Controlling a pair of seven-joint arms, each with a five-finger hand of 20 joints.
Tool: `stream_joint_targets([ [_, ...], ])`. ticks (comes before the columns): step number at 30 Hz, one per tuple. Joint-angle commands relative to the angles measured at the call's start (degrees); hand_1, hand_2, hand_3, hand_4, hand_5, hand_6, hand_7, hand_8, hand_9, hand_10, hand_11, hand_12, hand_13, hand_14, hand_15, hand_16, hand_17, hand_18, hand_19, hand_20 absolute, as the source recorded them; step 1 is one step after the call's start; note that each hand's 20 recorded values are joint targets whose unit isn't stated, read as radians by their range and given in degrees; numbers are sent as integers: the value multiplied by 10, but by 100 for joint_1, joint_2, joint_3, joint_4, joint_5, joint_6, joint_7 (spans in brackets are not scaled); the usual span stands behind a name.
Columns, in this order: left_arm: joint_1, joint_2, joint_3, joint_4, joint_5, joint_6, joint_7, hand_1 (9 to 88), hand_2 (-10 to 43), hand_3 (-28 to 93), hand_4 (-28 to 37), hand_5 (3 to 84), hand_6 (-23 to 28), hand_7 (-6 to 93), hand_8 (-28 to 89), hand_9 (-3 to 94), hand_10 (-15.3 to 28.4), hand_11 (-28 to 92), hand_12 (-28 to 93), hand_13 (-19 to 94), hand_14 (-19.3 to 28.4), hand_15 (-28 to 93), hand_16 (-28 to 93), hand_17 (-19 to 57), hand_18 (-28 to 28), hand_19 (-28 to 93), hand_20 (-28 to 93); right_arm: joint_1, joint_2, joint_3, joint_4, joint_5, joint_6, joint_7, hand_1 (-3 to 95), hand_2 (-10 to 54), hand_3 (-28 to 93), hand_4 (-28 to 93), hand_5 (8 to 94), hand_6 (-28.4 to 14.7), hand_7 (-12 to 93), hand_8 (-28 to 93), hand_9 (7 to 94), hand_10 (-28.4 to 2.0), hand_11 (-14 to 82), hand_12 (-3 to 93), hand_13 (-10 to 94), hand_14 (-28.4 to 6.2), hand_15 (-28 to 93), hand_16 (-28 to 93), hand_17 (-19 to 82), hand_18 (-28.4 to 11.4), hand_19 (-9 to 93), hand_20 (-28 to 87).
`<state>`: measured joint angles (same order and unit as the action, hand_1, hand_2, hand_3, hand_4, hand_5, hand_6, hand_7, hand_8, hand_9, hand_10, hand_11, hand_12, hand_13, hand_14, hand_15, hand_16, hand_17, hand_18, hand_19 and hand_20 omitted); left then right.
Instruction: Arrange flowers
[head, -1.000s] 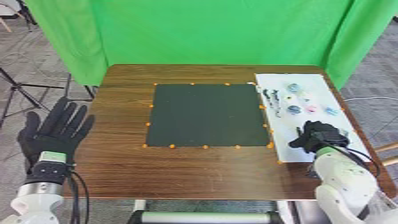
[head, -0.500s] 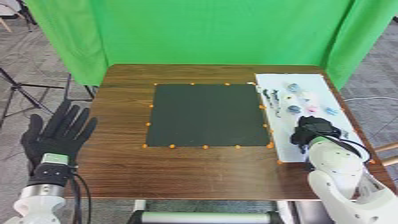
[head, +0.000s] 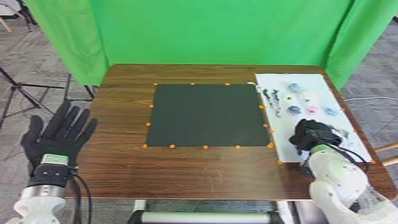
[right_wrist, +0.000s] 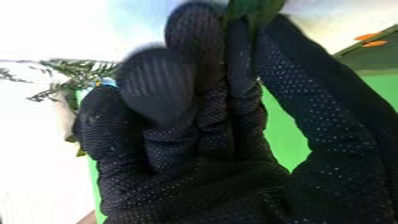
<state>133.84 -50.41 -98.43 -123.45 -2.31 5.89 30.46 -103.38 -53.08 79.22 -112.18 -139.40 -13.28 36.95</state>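
Glossy wooden table (head: 204, 175), matt dark mat (head: 204, 117), smooth white sheet (head: 311, 80), green cloth curtain (head: 213, 32), dotted fabric right hand (head: 311, 135)

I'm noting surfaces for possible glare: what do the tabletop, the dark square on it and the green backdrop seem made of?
The tabletop looks like smooth-finished wood, or wood-look laminate, from its brown grain streaks. The dark square may be card or felt, matte, its tone being even. The green backdrop seems to be dull cloth: it hangs in folds.
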Motion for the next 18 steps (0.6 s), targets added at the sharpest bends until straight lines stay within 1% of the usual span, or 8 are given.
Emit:
stream_joint_targets([
  [1,62,-64,25,-46,-31,49,-53,264,116,734,-283,406,72,143,-87,353,142,209,123,266,150,390,-79,-40,143,379,105,-552,71,-162,265,-132,637,-111,477,-95,805,31,587,-15,783,212,817,-113,349,615,800,-60,602,473,581,-152,932,380],
  [4,46,-61,44,-38,-47,53,-91,264,114,734,-283,406,72,143,-87,355,142,212,123,269,149,395,-77,-40,143,380,106,-569,75,-161,167,-180,932,-95,471,-95,814,43,586,-17,794,211,815,-119,366,616,797,-63,620,476,588,-149,932,387],
  [5,32,-44,63,-24,-43,20,-59,265,113,734,-283,406,71,143,-87,355,142,212,123,271,149,398,-77,-40,143,380,106,-543,92,-157,132,-190,1075,-105,470,-95,817,45,587,-18,796,210,814,-119,368,616,799,-62,622,476,591,-149,932,389],
  [10,29,-64,56,-29,-6,23,-107,267,111,733,-283,407,71,143,-87,359,140,216,124,277,150,411,-75,-39,143,380,107,-564,157,-51,-255,-255,1602,-164,463,-95,832,46,588,-20,799,211,815,-118,373,618,802,-59,621,481,600,-145,932,388],
  [11,51,-48,63,-35,-16,13,-69,267,111,733,-283,407,71,143,-87,360,141,217,124,278,151,413,-74,-39,143,379,107,-533,174,-53,-306,-291,1736,-197,462,-95,834,45,588,-20,799,211,816,-118,373,619,804,-57,620,481,602,-144,932,387],
  [12,39,-52,71,-24,-20,8,-82,267,111,733,-283,408,72,144,-87,362,141,218,124,280,151,414,-74,-39,143,379,107,-524,181,-34,-376,-306,1825,-221,462,-95,835,43,588,-20,799,212,817,-118,372,620,806,-56,619,482,605,-143,932,386],
  [13,23,-65,73,-14,-8,-8,-111,267,111,733,-283,409,72,144,-87,362,141,219,123,281,152,417,-73,-39,143,379,107,-513,196,-13,-458,-281,1890,-215,462,-95,837,42,588,-20,799,211,819,-118,371,622,808,-54,617,482,607,-142,932,384],
  [18,37,-62,80,-24,-1,-24,-76,267,111,732,-283,410,72,144,-88,363,141,219,122,283,153,424,-73,-41,144,382,109,-401,231,-9,-720,-161,1983,-261,459,-95,843,40,589,-21,798,213,826,-117,361,630,815,-52,608,491,614,-138,932,377],
])
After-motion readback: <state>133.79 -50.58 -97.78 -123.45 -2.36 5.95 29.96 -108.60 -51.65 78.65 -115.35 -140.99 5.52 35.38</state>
